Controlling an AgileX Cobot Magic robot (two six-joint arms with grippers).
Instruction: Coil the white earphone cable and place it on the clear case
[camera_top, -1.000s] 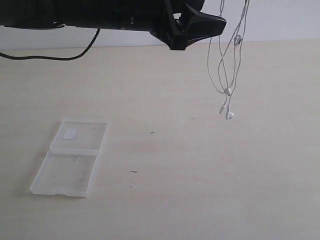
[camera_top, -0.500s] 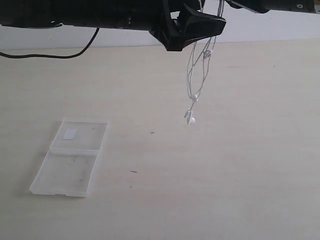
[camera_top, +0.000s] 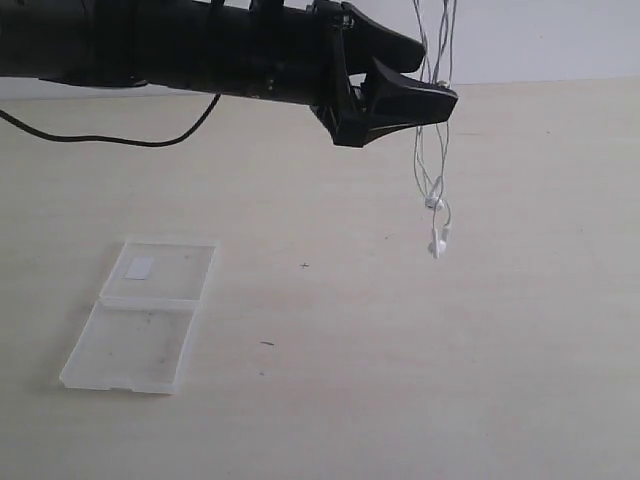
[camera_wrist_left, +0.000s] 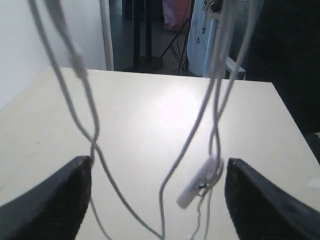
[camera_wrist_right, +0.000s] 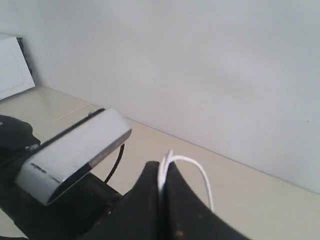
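White earphone cable hangs in air well right of clear case, pinched in the closed right end effector; it swung toward the case, then back. Left end effector, wide, now straddles the strands: coiling likely next. Count: 1 cable, 1 case, 2 end effectors.

The white earphone cable is a very thin wire hanging in mid-air above the table, well clear of its surface. Its strands drop almost straight down in long, loose loops, and the two small earbuds dangle close together at the lowest point. A small oblong inline piece hangs tilted on one strand. At the top, a fold of the cable is pinched between the closed jaws of the right gripper.

The clear case lies flat and opened out on the table, well apart from the cable. Its two translucent rectangular halves are joined at the hinge, and the far half bears a small white sticker.
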